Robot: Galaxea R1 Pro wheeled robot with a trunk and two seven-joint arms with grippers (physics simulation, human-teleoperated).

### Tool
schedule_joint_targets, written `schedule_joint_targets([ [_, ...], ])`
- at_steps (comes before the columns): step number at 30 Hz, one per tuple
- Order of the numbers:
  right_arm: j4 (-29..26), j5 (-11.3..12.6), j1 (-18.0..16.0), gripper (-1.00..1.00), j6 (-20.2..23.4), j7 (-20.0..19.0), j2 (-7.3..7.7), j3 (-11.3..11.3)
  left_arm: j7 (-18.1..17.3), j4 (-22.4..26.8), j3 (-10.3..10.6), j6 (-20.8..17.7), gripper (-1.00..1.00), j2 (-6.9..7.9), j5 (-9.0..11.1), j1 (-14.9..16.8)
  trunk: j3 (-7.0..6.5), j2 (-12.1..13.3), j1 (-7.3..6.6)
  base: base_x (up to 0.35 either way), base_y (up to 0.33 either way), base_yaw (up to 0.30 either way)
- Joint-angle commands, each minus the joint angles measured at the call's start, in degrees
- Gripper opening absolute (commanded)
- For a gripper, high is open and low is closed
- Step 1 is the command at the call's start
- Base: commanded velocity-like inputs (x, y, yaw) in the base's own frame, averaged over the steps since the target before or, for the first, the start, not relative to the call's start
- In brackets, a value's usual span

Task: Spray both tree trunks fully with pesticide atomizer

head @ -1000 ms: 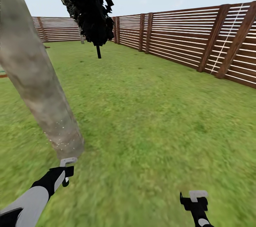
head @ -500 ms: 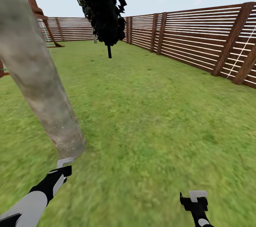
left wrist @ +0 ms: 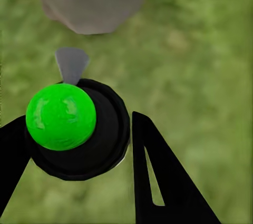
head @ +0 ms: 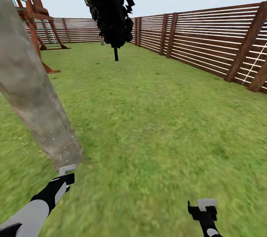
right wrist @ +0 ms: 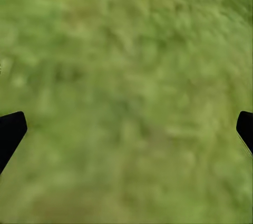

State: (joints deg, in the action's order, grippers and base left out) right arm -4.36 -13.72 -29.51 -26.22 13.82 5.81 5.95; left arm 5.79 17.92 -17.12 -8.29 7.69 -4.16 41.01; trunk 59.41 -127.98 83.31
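The pale grey-tan tree trunk [head: 33, 92] rises slanting at the left of the head view, and its base [left wrist: 92, 0] faces my left gripper [left wrist: 79, 150]. That gripper [head: 66, 181] is shut on the pesticide atomizer [left wrist: 60, 116], a black bottle with a bright green round top and a grey nozzle [left wrist: 71, 63] aimed at the trunk. Tiny white pesticide specks [head: 55, 144] dot the lower trunk and drift over the grass beside it. My right gripper [head: 203, 207] hangs low over the green floor [head: 155, 125], open [right wrist: 126, 129] with only grass between its fingers.
A near-black conifer [head: 111, 10] stands ahead on a thin stem. A reddish-brown slat fence [head: 207, 44] runs along the right and back. A wooden play frame [head: 33, 18] stands at the far left behind the trunk. Open lawn lies ahead and to the right.
The camera has swung left, bringing the play frame into view. My left arm has sunk a little. White specks now also float left of the trunk's base. The right arm has kept still.
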Motion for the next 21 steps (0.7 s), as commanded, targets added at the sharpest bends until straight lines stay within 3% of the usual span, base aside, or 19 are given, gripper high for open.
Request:
schedule_joint_targets([
  [1, 0.1, -0.6, 0.0, 1.00, -0.2, 0.2, 0.00, 0.5, 0.0, 0.1, -0.3, -0.3, -1.00, -0.04, -0.5, 0.0, 0.05, 0.0, 0.02, 0.241, -0.186, 0.270],
  [8, 0.1, -0.6, 0.0, 1.00, -0.2, 0.1, -0.02, 0.5, 0.0, 0.1, -0.3, -0.4, -1.00, -0.04, -0.5, 0.0, 0.05, 0.0, 0.02, 0.207, -0.206, 0.276],
  [14, 0.1, -0.6, 0.0, 1.00, -0.2, 0.1, -0.08, 0.5, 0.0, 0.1, -0.3, -0.4, -1.00, -0.05, -0.4, 0.0, 0.05, 0.0, 0.02, 0.070, -0.262, 0.267],
  [21, 0.1, -0.6, 0.0, 1.00, -0.1, 0.1, -0.05, 0.5, 0.0, 0.1, -0.4, -0.5, -1.00, -0.04, -0.4, 0.0, 0.05, 0.0, 0.02, 0.001, -0.273, 0.038],
])
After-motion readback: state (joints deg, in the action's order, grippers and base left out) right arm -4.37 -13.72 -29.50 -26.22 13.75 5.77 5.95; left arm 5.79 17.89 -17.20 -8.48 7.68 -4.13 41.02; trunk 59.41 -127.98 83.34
